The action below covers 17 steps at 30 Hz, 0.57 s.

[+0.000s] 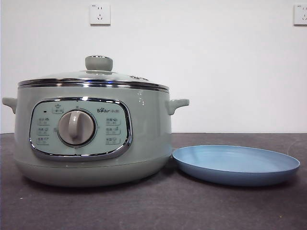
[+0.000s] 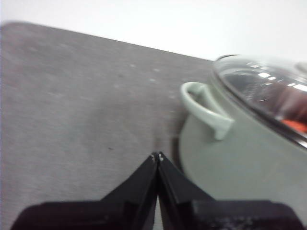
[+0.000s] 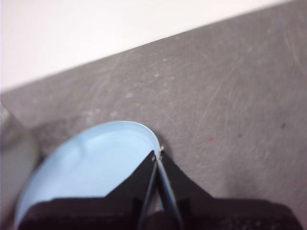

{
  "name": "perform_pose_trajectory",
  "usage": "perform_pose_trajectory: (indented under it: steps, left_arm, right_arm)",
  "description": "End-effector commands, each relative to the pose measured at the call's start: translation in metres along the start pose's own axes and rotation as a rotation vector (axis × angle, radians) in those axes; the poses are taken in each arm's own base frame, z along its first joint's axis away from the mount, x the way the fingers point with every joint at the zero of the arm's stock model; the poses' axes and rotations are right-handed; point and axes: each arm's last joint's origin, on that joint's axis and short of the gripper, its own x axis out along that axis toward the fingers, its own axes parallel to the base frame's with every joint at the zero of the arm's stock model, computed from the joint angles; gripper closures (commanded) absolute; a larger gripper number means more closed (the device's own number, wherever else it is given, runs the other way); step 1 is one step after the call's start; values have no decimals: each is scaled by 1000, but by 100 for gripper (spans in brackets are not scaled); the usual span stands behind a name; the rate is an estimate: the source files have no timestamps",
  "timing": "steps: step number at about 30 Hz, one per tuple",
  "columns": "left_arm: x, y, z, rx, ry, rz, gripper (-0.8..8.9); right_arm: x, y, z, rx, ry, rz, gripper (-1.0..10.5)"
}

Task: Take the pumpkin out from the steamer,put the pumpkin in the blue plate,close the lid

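The sage-green steamer (image 1: 93,139) stands at the left of the front view with the glass lid (image 1: 96,76) closed on it. In the left wrist view the steamer (image 2: 235,158) and its lid (image 2: 268,91) show, and an orange-red patch of the pumpkin (image 2: 293,124) shows through the glass. The blue plate (image 1: 235,165) lies empty to the right of the steamer; it also shows in the right wrist view (image 3: 86,172). My left gripper (image 2: 158,155) is shut and empty beside the steamer's handle. My right gripper (image 3: 159,152) is shut and empty short of the plate. Neither arm shows in the front view.
The dark grey table (image 1: 153,211) runs to a white wall with two sockets (image 1: 100,14). The steamer's side handle (image 2: 206,112) sticks out toward my left gripper.
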Motion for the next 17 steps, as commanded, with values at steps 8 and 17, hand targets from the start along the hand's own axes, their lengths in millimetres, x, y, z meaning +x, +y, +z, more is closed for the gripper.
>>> perform_pose_trajectory:
  steps: [8, 17]
  left_arm:
    - [-3, -4, 7, -146, -4, -66, 822]
    - [-15, -17, 55, -148, -39, -36, 822]
  right_arm:
    - [-4, 5, 10, 142, -7, 34, 963]
    - [-18, 22, 57, 139, -10, 34, 963]
